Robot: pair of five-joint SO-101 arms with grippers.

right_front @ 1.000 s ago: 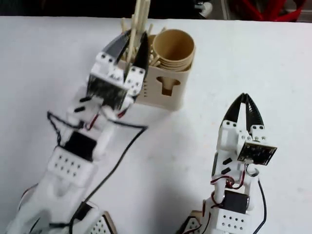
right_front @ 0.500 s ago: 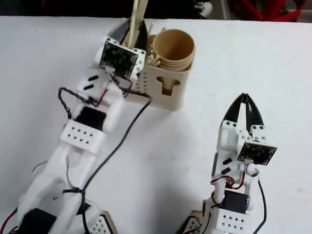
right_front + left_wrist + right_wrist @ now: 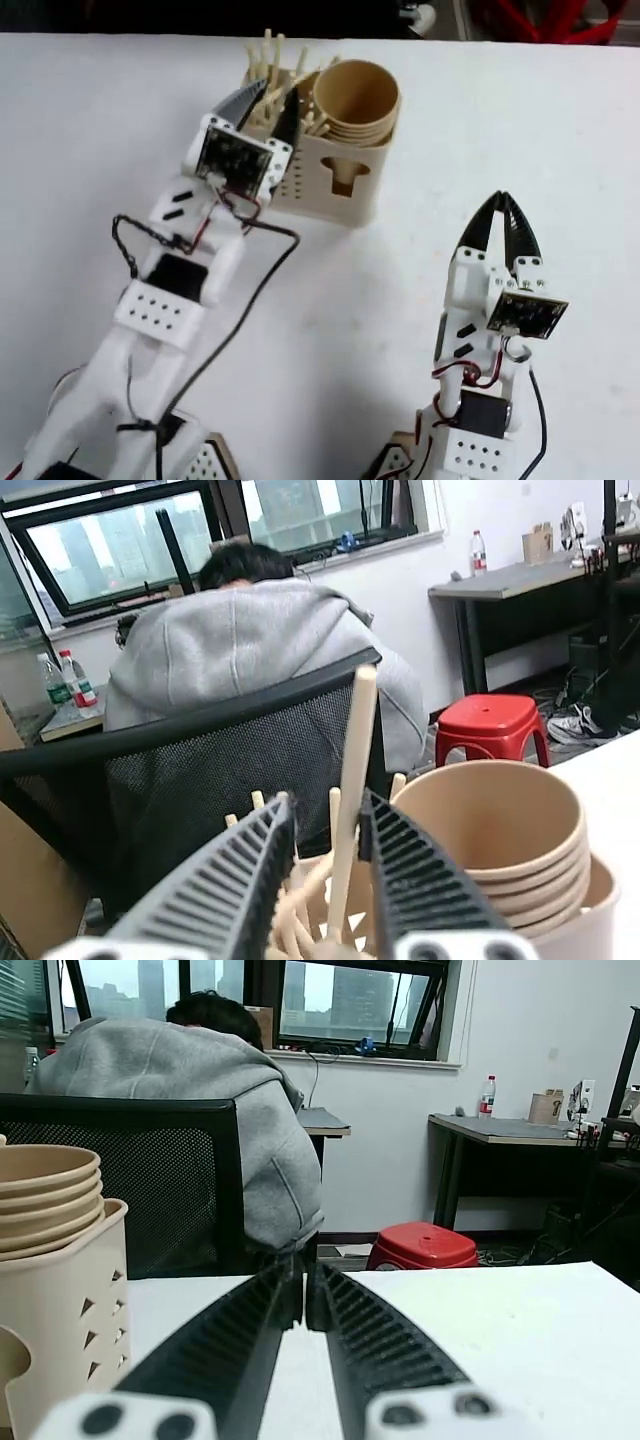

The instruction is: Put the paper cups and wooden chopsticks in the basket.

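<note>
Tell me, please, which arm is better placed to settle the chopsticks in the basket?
Left arm: its jaws stand open around a chopstick at the basket; the right arm's shut jaws sit apart from it.

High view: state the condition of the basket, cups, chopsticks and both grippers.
basket: upright on the table.
paper cups: nested, upright inside the basket.
left gripper: open.
wooden chopsticks: standing in the basket, one between the left gripper's jaws.
right gripper: shut, empty.
</note>
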